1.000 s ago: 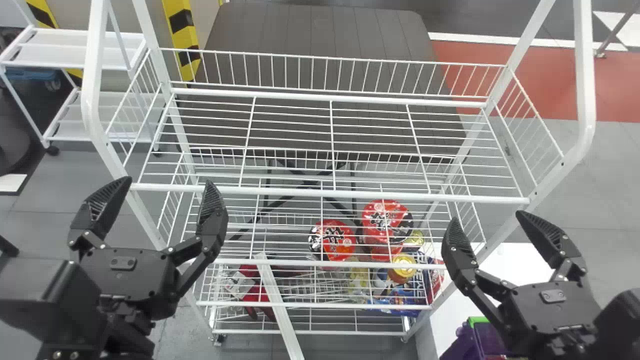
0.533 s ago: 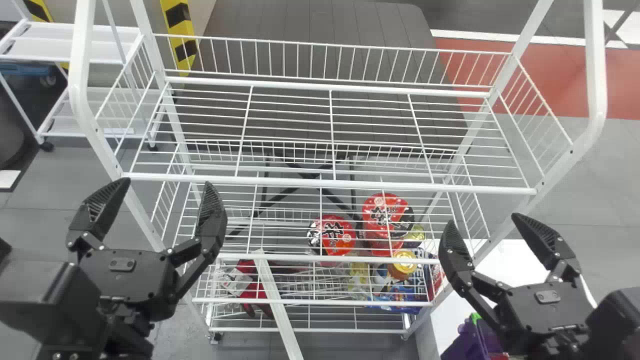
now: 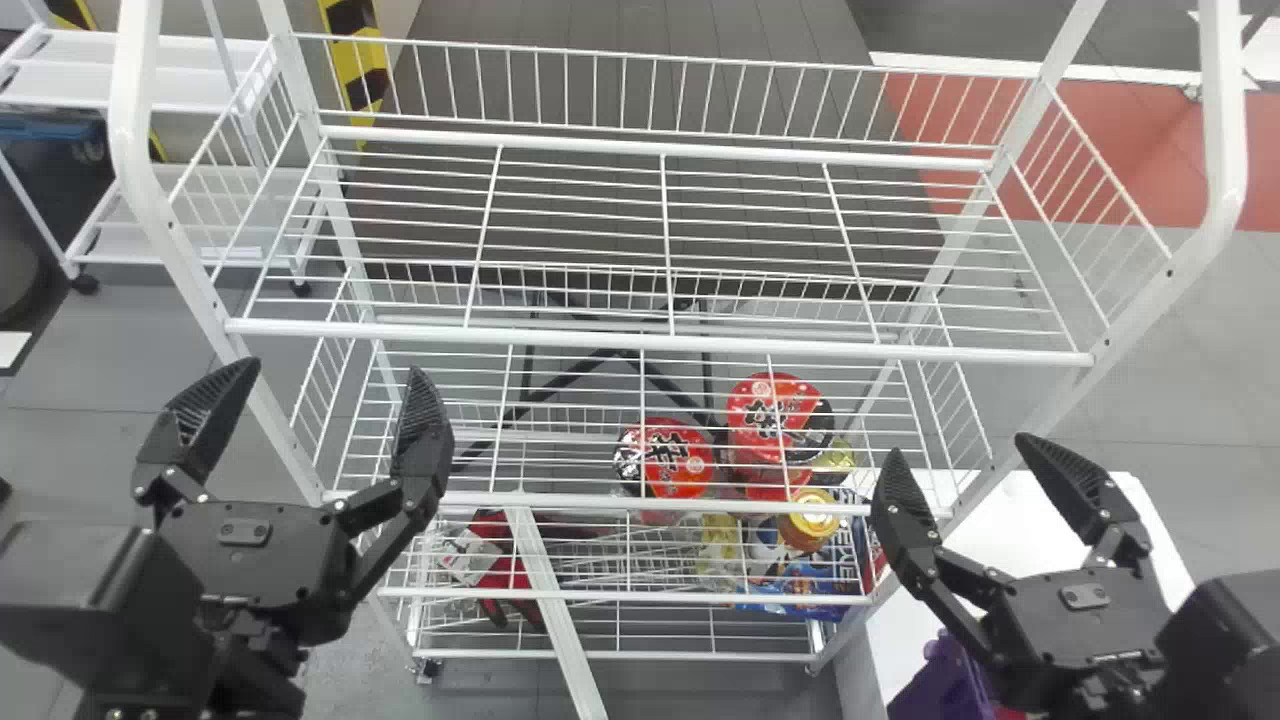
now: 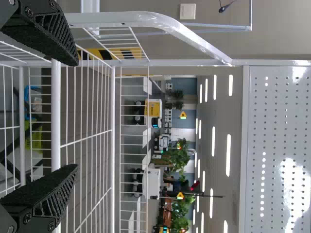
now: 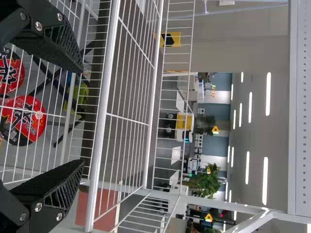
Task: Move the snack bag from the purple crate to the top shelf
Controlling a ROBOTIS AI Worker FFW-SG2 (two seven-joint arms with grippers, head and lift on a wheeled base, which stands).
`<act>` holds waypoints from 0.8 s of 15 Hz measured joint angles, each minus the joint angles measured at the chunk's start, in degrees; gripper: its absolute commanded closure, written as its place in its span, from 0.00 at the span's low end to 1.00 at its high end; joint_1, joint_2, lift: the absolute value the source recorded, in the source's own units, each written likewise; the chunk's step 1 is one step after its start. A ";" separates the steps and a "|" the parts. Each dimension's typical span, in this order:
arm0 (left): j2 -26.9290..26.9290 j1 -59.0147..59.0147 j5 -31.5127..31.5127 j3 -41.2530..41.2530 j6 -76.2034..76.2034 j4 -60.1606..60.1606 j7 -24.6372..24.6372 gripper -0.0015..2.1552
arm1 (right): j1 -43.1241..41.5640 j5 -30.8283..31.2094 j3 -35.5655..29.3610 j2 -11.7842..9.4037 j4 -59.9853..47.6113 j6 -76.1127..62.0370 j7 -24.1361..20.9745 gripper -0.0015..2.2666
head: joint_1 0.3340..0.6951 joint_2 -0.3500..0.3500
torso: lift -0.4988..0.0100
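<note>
Right gripper (image 3: 957, 447) had its fingers spread well apart with nothing pinched in them, hanging by the rack's front right corner, roughly over the far left part of the white bench (image 3: 1030, 540). Left gripper (image 3: 333, 372) was parked by the front left corner, fingers apart too

As for progress, I'd call it basically the start: no grasp made, so everything was left to do, meaning get down into the purple crate (image 3: 935, 690), grab the snack bag, lift it past the front rail and set it on the top shelf (image 3: 660, 348). The crate was down by the left edge of the bench, below the right gripper. My guess is the bag was in there, going by the task, but I couldn't pin down where exactly. There was a red sliver (image 3: 1006, 713) inside the crate, could've been the bag or something else, no idea

Hard-to-see stuff: the crate was cut off by the bottom of the head view and partly hidden behind the right arm, so most of its contents were anyone's guess. Lower down the rack, red-topped cups (image 3: 668, 460) and a blue packet (image 3: 800, 590) sat towards the right side, but with all that wire overlapping I couldn't swear to which level each was on
</note>
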 measured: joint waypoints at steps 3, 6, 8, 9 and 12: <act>-0.05 0.06 0.00 -0.01 -0.14 -0.04 0.08 0.03 | 0.03 -0.05 -0.12 -0.05 0.00 0.01 0.04 0.08 | 1.00 0.38 | 0.66; -0.08 0.08 0.01 0.01 -0.15 0.12 0.09 0.03 | 0.07 -0.14 -0.17 -0.10 0.00 0.01 0.41 0.08 | 1.00 0.39 | 0.63; -0.08 0.10 0.15 0.06 -0.18 0.22 0.09 0.03 | 0.11 -0.21 -0.17 -0.17 0.00 -0.03 0.50 0.08 | 1.00 0.39 | 0.62; -0.07 0.14 0.15 0.07 -0.24 0.23 0.09 0.03 | 0.12 -0.25 -0.16 -0.22 0.00 -0.09 0.60 0.08 | 1.00 0.39 | 0.61; -0.04 0.46 0.15 0.08 -1.10 0.18 0.00 0.03 | 0.22 -0.41 -0.13 -0.27 0.04 -0.16 1.19 0.08 | 1.00 0.40 | 0.59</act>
